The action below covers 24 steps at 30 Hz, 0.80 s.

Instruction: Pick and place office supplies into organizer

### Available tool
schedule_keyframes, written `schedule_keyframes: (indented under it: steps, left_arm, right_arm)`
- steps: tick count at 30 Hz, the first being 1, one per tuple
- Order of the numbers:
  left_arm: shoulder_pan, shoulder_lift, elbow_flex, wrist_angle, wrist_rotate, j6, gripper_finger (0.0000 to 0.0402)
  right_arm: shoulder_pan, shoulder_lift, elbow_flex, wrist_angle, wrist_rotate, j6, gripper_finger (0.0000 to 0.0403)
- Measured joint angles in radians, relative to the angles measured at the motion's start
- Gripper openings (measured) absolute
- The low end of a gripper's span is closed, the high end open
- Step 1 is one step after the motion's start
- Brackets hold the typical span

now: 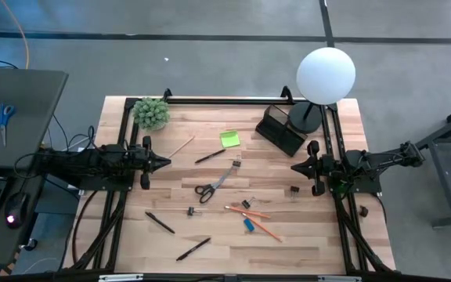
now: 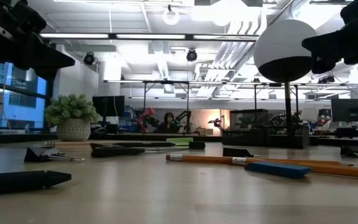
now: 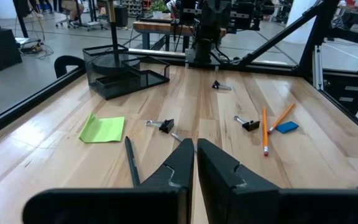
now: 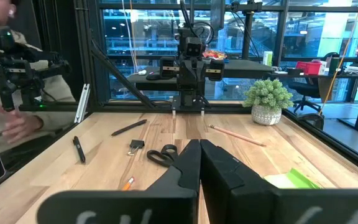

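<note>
Office supplies lie scattered across a wooden counter (image 1: 210,235) while both robot arms wait at its edges. The left hand (image 1: 165,163), fingers pressed together and holding nothing, points in from the counter's left side; the right hand (image 1: 294,167), likewise shut and empty, points in from the right, just in front of the organizer (image 1: 280,129).

The organizer, a black mesh caddy, sits toward the far right corner, touching or just beside the black base of the white globe lamp (image 1: 326,74). A potted plant (image 1: 151,113) stands at the far left corner.

Taking the organizer as landmark: the lime-green sticky-note pad (image 1: 229,139) lies just to its left. A black pen (image 1: 210,156) lies just in front and to the left of the pad, its long axis running diagonally up toward the organizer. A wooden pencil (image 1: 182,146) farther left slants the same way. The black-handled scissors (image 1: 214,184) rest well in front and to the left, handles toward the near side, blades pointing up toward the organizer.

Nearer the front, two orange pencils (image 1: 250,212) lie roughly crossways, angled down toward the right, with a small blue piece (image 1: 249,225) touching or just beside them. Two more black pens lie near the front: one (image 1: 160,222) slanting down to the right, another (image 1: 193,249) slanting up to the right. Small dark clips (image 1: 246,204) dot the middle of the counter, one (image 1: 294,189) directly in front of the organizer.

In the right wrist view a person's hand (image 4: 17,127) shows beyond the counter's edge.
</note>
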Motion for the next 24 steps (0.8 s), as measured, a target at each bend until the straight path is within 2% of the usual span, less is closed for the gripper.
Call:
schedule_keyframes:
  steps: [24]
  left_arm:
    - [0.000, 0.000, 0.000, 0.076, 0.000, -0.026, 0.0012]
  right_arm:
    - [0.000, 0.000, 0.000, 0.000, 0.000, 0.000, 0.0000]
